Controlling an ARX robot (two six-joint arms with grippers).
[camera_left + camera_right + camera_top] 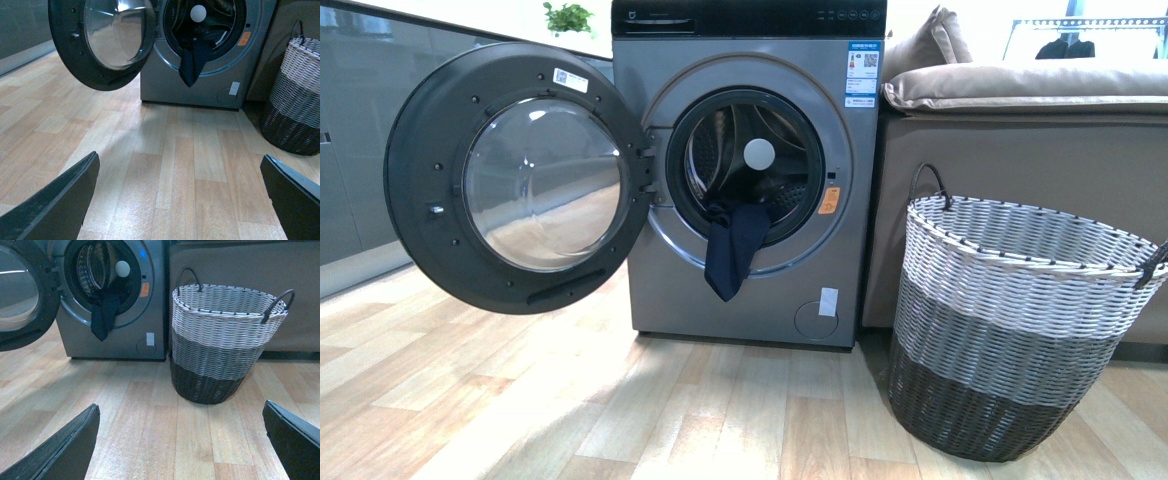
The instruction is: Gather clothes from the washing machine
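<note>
pale plank floor point(620, 420), carrying the grey washing machine point(670, 290) and, near its side, a woven white-grey-black basket point(1010, 330).

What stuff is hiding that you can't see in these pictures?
- Inside of the basket: every view, its own woven wall hides it.
- Rest of the dark garment: front view, lost in the shadowy drum.
- Blue-white label: front view, print too small to read.

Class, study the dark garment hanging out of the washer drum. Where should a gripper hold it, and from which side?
Pinch the free hanging tail of the garment, below the drum's lower rim, coming straight from the front. It hangs limp and exposed there; the rest is bunched inside the drum, and the open door crowds the left side.
</note>
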